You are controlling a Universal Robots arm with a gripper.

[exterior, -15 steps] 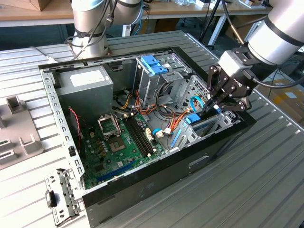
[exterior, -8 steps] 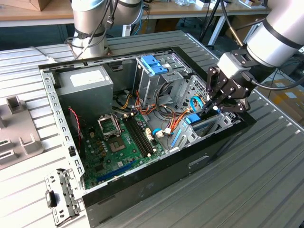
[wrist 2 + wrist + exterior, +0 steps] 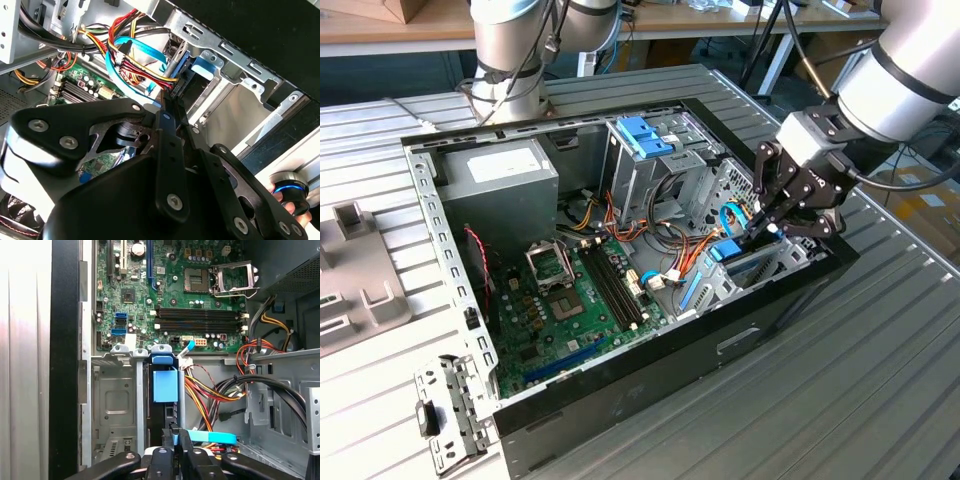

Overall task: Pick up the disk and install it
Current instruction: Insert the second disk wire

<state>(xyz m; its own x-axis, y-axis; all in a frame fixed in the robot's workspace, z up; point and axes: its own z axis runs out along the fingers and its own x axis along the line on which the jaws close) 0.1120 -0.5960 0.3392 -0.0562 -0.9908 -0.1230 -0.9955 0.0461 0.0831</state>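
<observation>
The disk stands on edge in a slot of the low metal bay at the open computer case's front corner. Its dark body is edged with a light-blue rail. In the exterior view the disk is down between the bay walls at the case's right end. My gripper hangs over it. The black fingers are nearly shut, with the disk's edge between them. In both wrist views the gripper has its tips right at the disk's near end. Contact cannot be made out.
A flat blue cable and bundled red, yellow and orange wires run close by the fingers. A tall drive cage with a blue bracket, the motherboard and the power supply fill the case. A hand holds a blue-ringed knob.
</observation>
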